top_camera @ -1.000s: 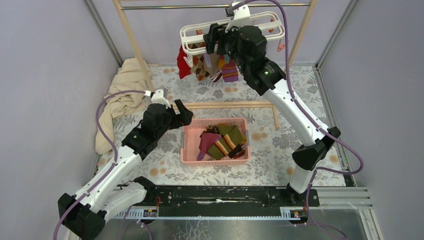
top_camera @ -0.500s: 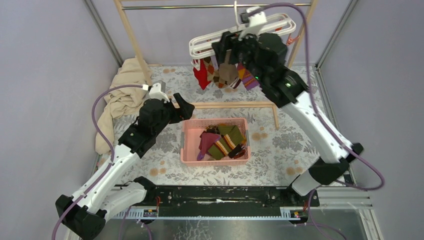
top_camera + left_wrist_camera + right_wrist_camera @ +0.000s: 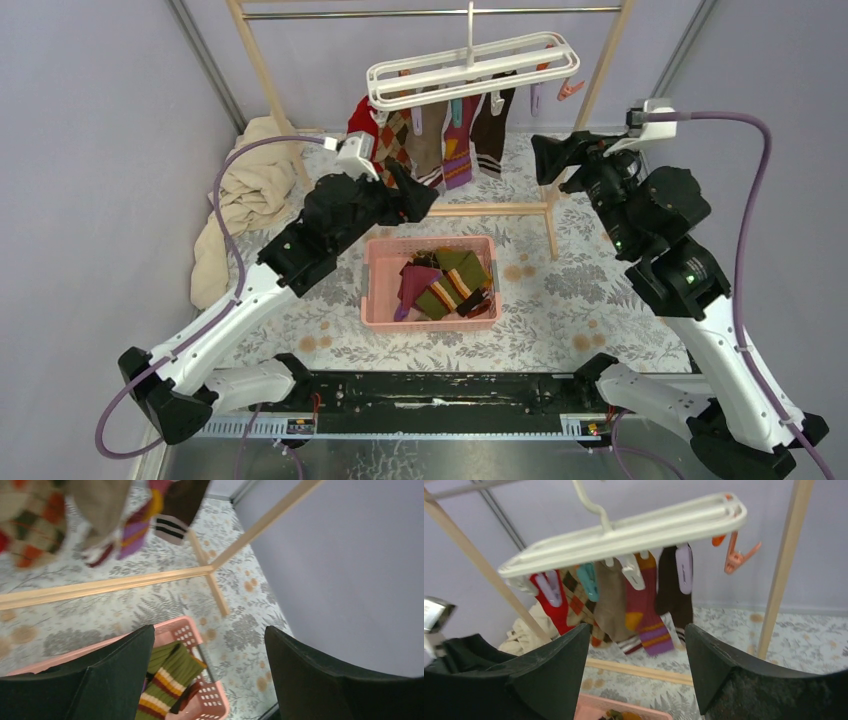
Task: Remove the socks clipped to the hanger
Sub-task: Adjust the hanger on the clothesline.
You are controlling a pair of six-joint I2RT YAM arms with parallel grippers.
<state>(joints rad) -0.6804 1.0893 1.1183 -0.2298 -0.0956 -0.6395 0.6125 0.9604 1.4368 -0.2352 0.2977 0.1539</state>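
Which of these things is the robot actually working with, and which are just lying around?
Part of the job: white hanger; clipped socks; pink basket holding loose socks.
Just there: beige cloth; wooden rack.

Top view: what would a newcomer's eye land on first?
The white hanger hangs at the back, a row of colourful socks clipped under it. Mid-table below, a pink basket already holds more socks. The left tool and right tool are open and empty, short of the hanger.
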